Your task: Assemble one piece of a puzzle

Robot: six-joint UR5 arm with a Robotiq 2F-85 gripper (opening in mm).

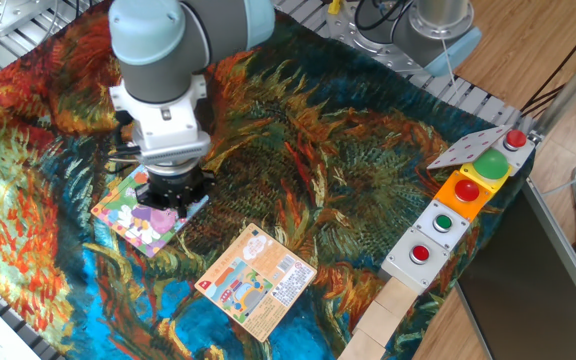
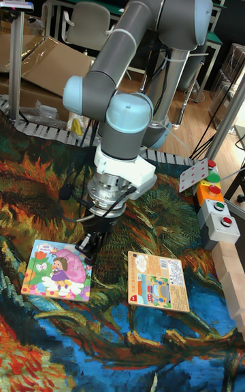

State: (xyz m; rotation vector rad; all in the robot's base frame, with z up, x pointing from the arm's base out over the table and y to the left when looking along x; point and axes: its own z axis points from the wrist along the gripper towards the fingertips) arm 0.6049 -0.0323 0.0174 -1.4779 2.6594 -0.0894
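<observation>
The puzzle (image 1: 133, 215) is a square cartoon board lying flat on the cloth at the left; in the tall fixed view the puzzle (image 2: 56, 269) shows a girl in purple and pink. My gripper (image 1: 171, 196) points straight down over the board's upper right edge, low above it. From the tall fixed view the gripper (image 2: 90, 242) hangs just past the board's top right corner, and its dark fingers stand close together, shut. I cannot tell whether the piece sits between the fingertips.
An orange-peach printed card (image 1: 258, 280) lies right of the puzzle, also seen as the card (image 2: 158, 281). A box of red and green buttons (image 1: 463, 200) lines the right edge, with wooden blocks (image 1: 383, 320) below it. The painted cloth (image 1: 348, 170) covers the table.
</observation>
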